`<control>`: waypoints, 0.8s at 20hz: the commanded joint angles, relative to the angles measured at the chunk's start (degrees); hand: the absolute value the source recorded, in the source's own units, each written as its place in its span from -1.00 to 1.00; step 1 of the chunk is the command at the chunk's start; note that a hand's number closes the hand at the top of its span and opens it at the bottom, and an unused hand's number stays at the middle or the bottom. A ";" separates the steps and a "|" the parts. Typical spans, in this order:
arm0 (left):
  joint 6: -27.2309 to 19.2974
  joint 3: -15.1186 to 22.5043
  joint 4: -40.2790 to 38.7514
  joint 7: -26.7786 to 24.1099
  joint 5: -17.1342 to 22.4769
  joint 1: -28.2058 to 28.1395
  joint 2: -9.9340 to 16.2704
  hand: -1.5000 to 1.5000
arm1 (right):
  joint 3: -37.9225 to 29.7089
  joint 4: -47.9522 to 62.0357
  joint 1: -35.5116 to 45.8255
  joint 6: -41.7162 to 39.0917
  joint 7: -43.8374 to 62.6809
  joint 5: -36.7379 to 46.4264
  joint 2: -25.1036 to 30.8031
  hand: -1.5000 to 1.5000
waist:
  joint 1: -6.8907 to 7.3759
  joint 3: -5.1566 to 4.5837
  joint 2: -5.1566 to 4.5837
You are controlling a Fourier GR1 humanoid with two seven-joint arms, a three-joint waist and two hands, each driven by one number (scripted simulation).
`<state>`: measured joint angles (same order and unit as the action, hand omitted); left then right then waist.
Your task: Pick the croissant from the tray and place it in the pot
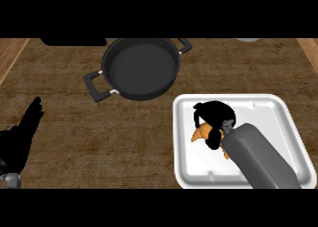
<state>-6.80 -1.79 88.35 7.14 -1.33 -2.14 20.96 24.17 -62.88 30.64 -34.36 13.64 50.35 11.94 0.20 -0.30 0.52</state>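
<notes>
The brown, rough-textured bench (pixel 76 133) takes up nearly everything in sight, with paler wooden strips running along its left and right sides. On its near right part sits a white tray (pixel 279 111), squarish with rounded corners and a raised rim, and the robot's grey right forearm (pixel 262 159) reaches across it from the lower edge. Farther back and a little to the left stands the black pot (pixel 140 66), round and dark inside, with a handle sticking out at its lower left and another at its upper right; it stands apart from the tray, close to the tray's far left corner. The left robot hand (pixel 17 137) rests at the left edge of the bench, fingers straight and pointing away, holding nothing. The right robot hand (pixel 213 116) is down inside the tray, its fingers curled round the croissant (pixel 202 133). Only orange parts of the croissant show at the hand's left side and below it, beside the forearm, still within the tray, towards its left wall.
</notes>
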 commanded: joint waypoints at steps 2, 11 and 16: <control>1.36 0.72 -0.32 0.41 0.05 1.86 -0.05 0.00 | -2.35 4.44 6.09 5.42 18.37 -4.56 -11.45 1.00 | 2.70 0.31 -1.08; 3.44 4.34 0.74 0.49 -0.67 5.39 -0.71 0.00 | -5.66 6.63 18.78 22.91 41.69 -3.78 -11.89 1.00 | 11.06 0.10 -2.31; 4.43 5.99 -0.05 0.08 -1.14 6.68 -1.25 0.00 | -2.18 9.86 30.33 27.99 54.17 2.41 -11.92 1.00 | 13.26 -0.29 -2.20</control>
<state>-3.25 3.31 88.67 7.33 -2.31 3.50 19.75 19.82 -55.11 53.98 -10.80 57.23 49.37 0.41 11.56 -0.39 -1.68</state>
